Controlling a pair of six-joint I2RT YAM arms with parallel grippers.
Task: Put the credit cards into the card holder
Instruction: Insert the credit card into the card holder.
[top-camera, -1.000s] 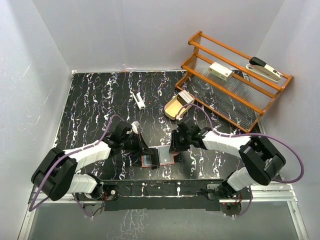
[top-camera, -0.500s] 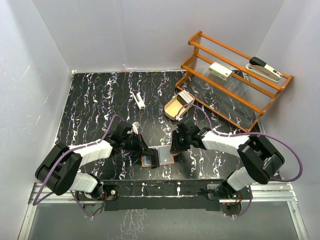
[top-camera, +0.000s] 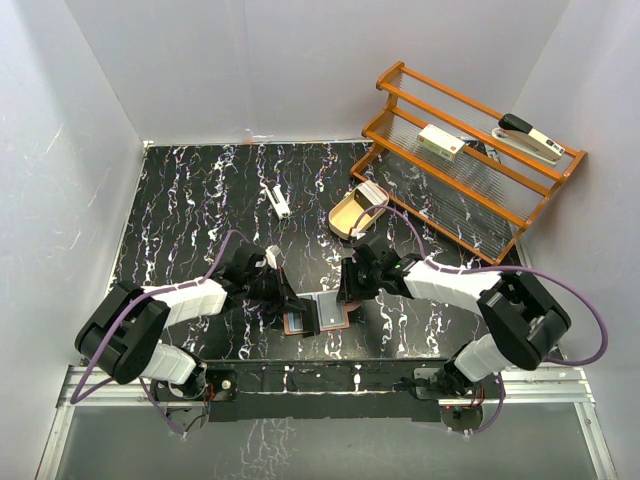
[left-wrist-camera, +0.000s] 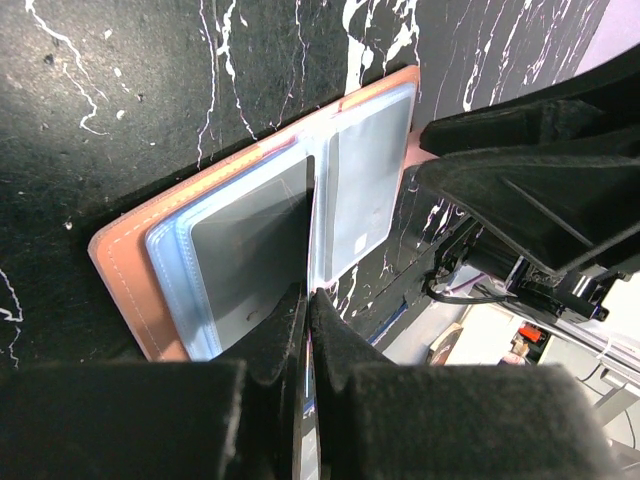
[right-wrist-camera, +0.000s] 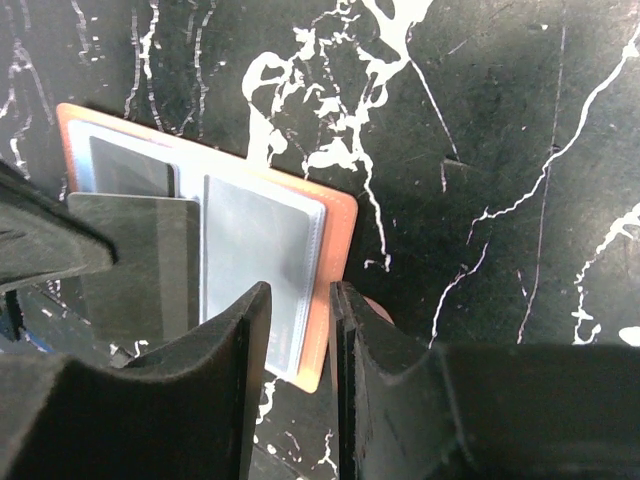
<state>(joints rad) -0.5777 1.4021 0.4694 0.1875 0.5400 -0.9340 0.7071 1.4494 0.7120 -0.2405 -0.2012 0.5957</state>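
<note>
While the card holder (top-camera: 320, 313) lies spread open and flat on the black marbled table (top-camera: 200, 200), close to its near edge, both arms reach in over it from either side. The left gripper (left-wrist-camera: 308, 300) is clenched tight, its tips meeting at the holder's middle fold. A thin dark card runs straight into those tips, though whether it is actually nipped cannot be made out. Just left of the tips, one dark card (left-wrist-camera: 250, 240) sits in a pale blue-grey pocket, with the salmon cover showing as a border around it. The right gripper (right-wrist-camera: 298, 325) stands over the holder's opposite outer edge, its jaws a narrow slit apart. The pocket's edge and the salmon border show through that slit, and it is unclear whether they pinch anything. The holder's little side tab peeks out beside the right finger. Well beyond the right gripper, the credit cards (top-camera: 372, 192) rest at the far rim of a tan wooden tray (top-camera: 345, 222).
</note>
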